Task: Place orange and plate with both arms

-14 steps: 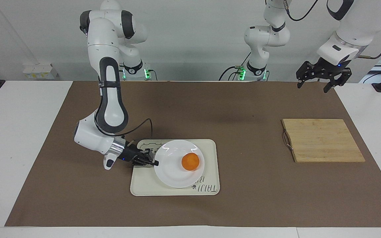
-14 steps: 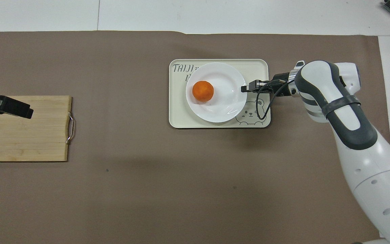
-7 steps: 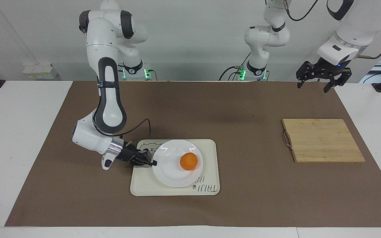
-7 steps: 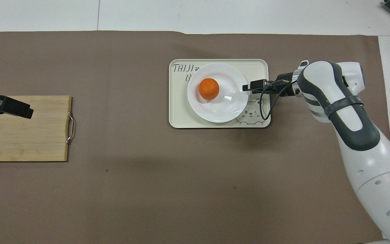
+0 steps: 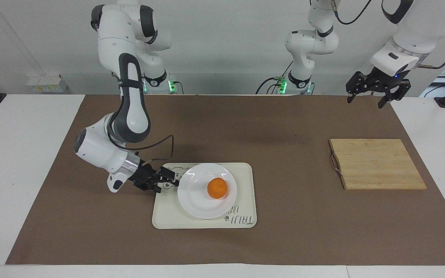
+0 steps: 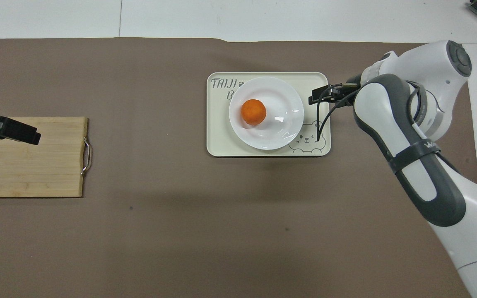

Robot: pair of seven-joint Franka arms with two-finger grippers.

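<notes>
Orange [image 5: 217, 189] is seated on the plate [image 5: 197, 200] — right gripper [image 5: 167, 182] is parted beside its rim; left gripper [image 5: 377, 89] is held spread, waiting.

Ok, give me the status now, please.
Right hand beside plate, apart. Left hand waits, open, near cutting board. Orange on plate, on tray.

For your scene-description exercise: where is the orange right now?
The orange sits on the white plate, which rests on the cream tray toward the right arm's end of the table; the right gripper is beside the plate.
</notes>
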